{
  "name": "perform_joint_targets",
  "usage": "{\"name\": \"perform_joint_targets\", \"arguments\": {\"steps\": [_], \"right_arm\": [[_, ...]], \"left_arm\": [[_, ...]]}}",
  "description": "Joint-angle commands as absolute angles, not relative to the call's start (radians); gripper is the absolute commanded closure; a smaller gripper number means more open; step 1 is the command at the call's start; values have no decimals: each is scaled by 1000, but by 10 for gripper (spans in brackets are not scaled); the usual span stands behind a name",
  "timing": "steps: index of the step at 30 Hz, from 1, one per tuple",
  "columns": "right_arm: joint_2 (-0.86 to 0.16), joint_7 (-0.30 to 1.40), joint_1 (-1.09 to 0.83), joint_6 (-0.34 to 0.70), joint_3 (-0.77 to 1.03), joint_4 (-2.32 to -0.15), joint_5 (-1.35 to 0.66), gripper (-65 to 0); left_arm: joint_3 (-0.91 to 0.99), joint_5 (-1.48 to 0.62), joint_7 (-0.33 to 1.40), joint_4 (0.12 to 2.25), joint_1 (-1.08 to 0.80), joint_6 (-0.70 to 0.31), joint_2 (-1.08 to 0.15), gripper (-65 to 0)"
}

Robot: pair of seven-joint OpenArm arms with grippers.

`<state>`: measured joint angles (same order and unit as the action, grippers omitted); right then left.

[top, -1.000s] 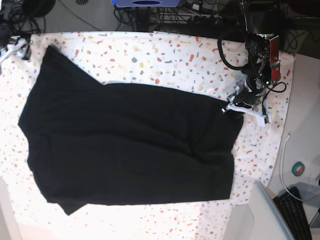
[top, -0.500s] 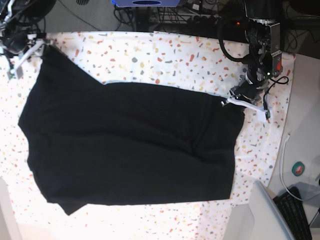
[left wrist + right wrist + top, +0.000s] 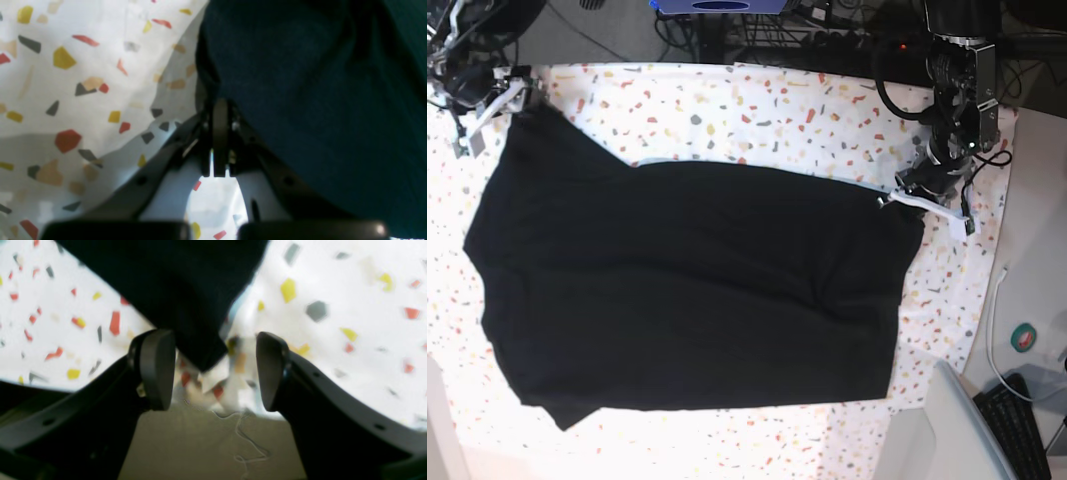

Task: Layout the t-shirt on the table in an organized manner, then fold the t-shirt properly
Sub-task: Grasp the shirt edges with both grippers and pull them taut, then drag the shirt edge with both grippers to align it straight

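The black t-shirt (image 3: 687, 290) lies spread almost flat across the middle of the frame, its top corners drawn toward the upper left and the right edge, with soft creases near the lower right. Under it, the table (image 3: 757, 110) shows white cloth flecked red, yellow and grey.

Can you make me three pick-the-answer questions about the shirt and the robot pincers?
1. Where does the t-shirt lie?
A. on the speckled table
B. on the floor
C. on a chair

2. What colour is the t-shirt?
A. red
B. black
C. yellow

3. What is the left pincer doing?
A. wide open
B. holding a cup
C. pinching the t-shirt's edge

Answers: 1 A, flecked cloth shows all around it. 2 B, it looks black in the base view. 3 C, the left wrist view shows the tips shut on fabric.
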<state>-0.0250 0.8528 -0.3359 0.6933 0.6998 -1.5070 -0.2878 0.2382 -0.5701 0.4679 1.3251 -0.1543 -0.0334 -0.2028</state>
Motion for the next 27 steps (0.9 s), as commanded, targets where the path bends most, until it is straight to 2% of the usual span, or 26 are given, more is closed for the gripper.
{"name": "perform_joint_targets", "arguments": {"steps": [1,4,5,6,8,9,16,20,27], "right_arm": [[-54,829,-335,698,704,-1506,-302,-342],[-65,802,-337,698,704,-1477,-302,-333],[-67,803,-338,698,704,-1480,-302,-308],[-67,805,-341,698,704,-1488,-303,-246],[-67,806,-367,698,704,-1520,-305,-42],[-65,822,-380,698,704,-1547,-306,0],[-58,974,-440,698,705,-1745,-303,0],[-25,1013,-450,698,704,-1856,-302,0],[-44,1038,-378,698,634,-1890,-285,0]], "left_arm": [[240,-575,452,1342,-148,-39,-214,0],[240,-575,452,1343,-150,-39,-214,0],[240,-575,452,1348,-156,-39,-214,0],[242,-575,452,1354,-166,-39,-214,0],[242,-575,452,1386,-182,-38,-214,0],[242,-575,453,1403,-196,-38,-216,0],[243,-576,582,1503,-275,111,-242,0],[243,-581,587,1581,-334,145,-236,0],[243,-582,618,1699,-351,260,-200,0]]}}
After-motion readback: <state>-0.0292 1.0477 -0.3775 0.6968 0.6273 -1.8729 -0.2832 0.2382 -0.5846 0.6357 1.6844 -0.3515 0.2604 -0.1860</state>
